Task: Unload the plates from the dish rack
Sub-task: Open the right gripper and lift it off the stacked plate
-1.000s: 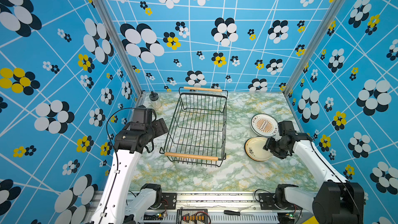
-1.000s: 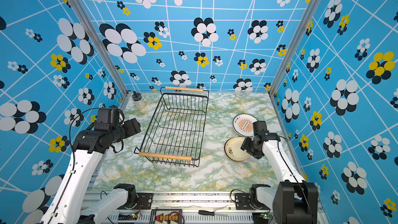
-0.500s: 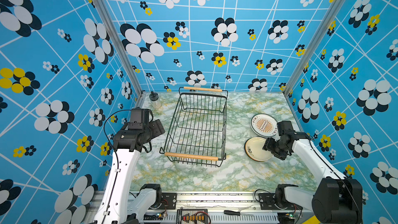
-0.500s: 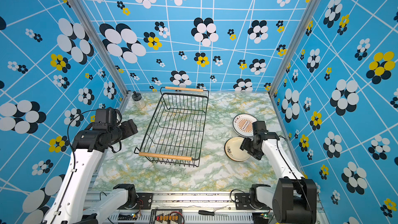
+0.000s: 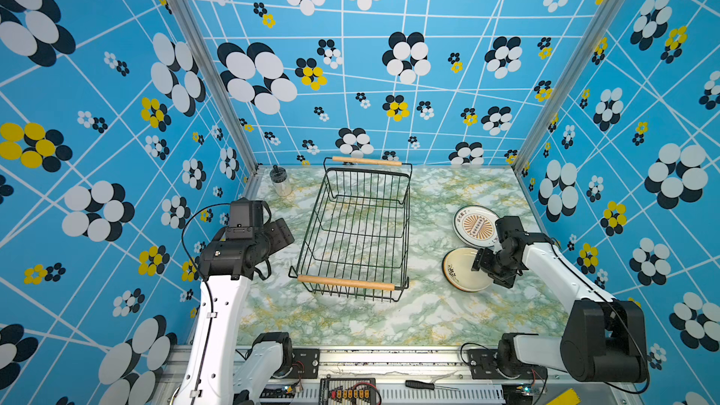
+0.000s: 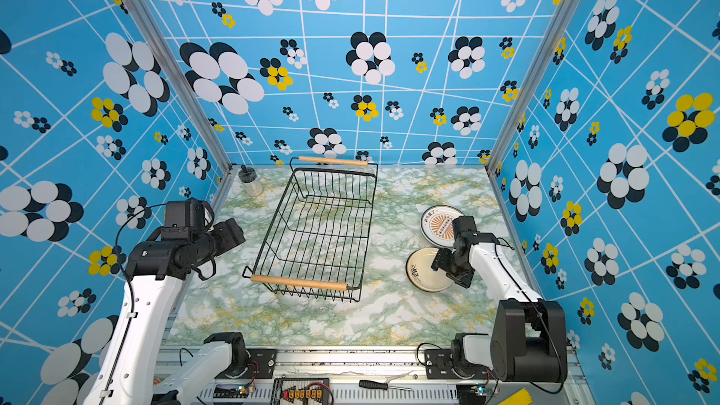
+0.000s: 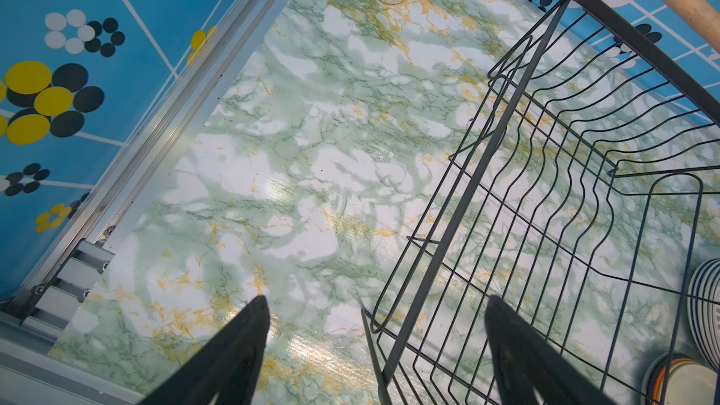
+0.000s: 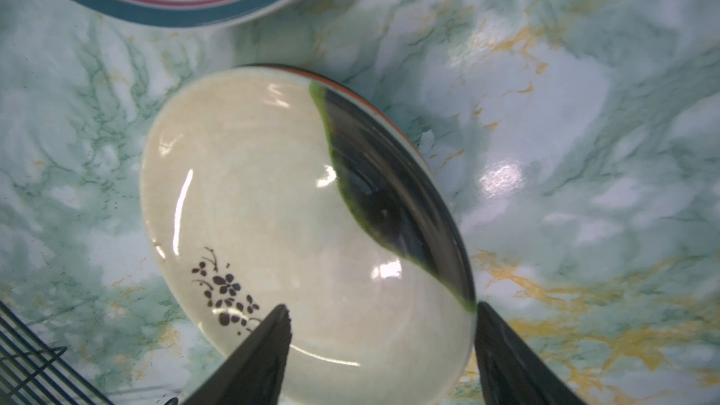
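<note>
1. The black wire dish rack [image 5: 352,227] sits in the middle of the marbled surface [image 5: 350,321] in both top views.
2. The plates lie outside it, to its right. A white plate with an orange sun print [image 5: 473,225] is higher up in the frame. A cream plate with little black flowers [image 5: 459,276] lies near it, lower down.
3. The right tool [image 8: 380,309] is over the cream plate. Its two black fingers are apart, one above the plate's inside and one by its rim. It is not squeezing anything.
4. The cream plate has a dark patch with a green edge. A thin orange edge peeks out under it.
5. The left tool [image 7: 376,301] hangs left of the rack, above bare surface. Its fingers are wide apart with nothing between them.
6. A small clear jar with a black lid [image 5: 279,183] stands at the surface's upper left corner.
</note>
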Action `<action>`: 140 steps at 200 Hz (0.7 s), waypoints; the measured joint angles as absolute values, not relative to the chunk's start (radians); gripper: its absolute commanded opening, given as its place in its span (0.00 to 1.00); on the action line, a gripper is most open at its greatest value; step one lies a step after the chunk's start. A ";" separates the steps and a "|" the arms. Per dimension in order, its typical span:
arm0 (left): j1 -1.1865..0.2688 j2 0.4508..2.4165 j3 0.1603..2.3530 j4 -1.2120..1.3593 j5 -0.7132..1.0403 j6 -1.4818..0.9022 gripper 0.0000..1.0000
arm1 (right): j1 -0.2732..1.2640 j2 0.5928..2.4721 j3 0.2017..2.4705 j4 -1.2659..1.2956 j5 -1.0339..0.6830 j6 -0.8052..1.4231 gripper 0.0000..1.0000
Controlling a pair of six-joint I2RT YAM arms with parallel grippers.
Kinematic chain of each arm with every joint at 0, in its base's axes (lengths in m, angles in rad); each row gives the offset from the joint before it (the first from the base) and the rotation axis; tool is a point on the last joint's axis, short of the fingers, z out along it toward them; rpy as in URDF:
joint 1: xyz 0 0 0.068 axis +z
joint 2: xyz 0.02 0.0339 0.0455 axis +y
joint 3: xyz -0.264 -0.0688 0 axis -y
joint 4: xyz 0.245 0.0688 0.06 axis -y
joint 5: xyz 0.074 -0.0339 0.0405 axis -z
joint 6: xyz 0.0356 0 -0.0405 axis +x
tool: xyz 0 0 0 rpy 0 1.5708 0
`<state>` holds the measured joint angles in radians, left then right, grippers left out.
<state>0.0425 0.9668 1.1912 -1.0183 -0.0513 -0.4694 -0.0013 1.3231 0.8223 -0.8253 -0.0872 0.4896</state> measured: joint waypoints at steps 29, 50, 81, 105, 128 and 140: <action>0.055 0.965 1.191 -1.018 -0.047 -0.469 0.88 | 0.024 1.355 0.844 -0.826 -0.086 0.490 0.81; 0.060 0.965 1.191 -1.018 -0.040 -0.466 0.88 | 0.035 1.381 0.854 -0.825 -0.083 0.489 0.81; 0.065 0.965 1.191 -1.018 -0.033 -0.458 0.89 | 0.045 1.401 0.863 -0.826 -0.075 0.489 0.82; 0.067 0.965 1.191 -1.018 -0.033 -0.452 0.89 | 0.060 1.426 0.883 -0.833 -0.044 0.487 0.86; 0.072 0.963 1.184 -1.013 -0.033 -0.448 0.88 | 0.072 1.429 0.910 -0.847 -0.022 0.485 0.99; 0.073 0.956 1.163 -0.995 -0.033 -0.447 0.89 | 0.072 1.427 0.923 -0.854 -0.010 0.485 0.99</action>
